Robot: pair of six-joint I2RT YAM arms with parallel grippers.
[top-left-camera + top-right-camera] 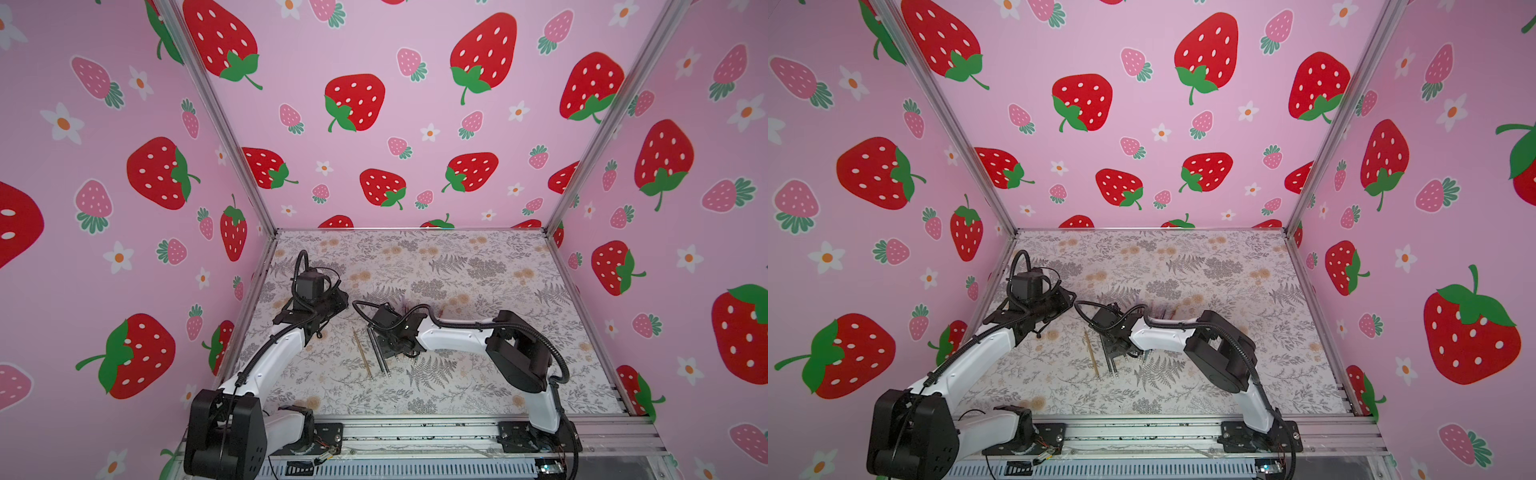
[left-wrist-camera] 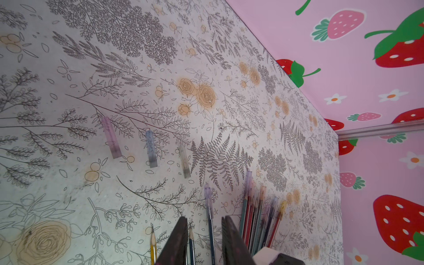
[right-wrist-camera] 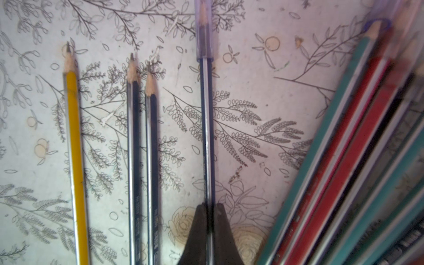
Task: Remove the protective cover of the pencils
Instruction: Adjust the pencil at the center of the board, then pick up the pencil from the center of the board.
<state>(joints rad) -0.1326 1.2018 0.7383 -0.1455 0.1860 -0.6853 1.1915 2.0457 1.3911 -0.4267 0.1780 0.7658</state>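
Up high, in a top view, the right gripper point(image 1: 390, 349) sits low on the table point(image 1: 478, 257) among the pencils point(image 1: 376, 359). Its tips are hidden under the wrist. The left gripper point(image 1: 343, 301) hangs nearby, too small to read. Next, the left wrist view shows the left gripper's two dark fingers point(image 2: 176, 243) a little way apart, with nothing pinched between them. The picture's edge cuts them off. Three loose caps point(image 2: 151, 149) lie apart on the table. A bunch of capped pencils point(image 2: 254, 213) is partly hidden behind one finger. Last, the right wrist view shows the right gripper squeezed tight on a dark pencil point(image 3: 207, 128) whose tip wears a clear cap point(image 3: 203, 34). Near it lie a yellow pencil point(image 3: 75, 149) and two bare dark pencils point(image 3: 133, 149). The bunch looks blurry here.
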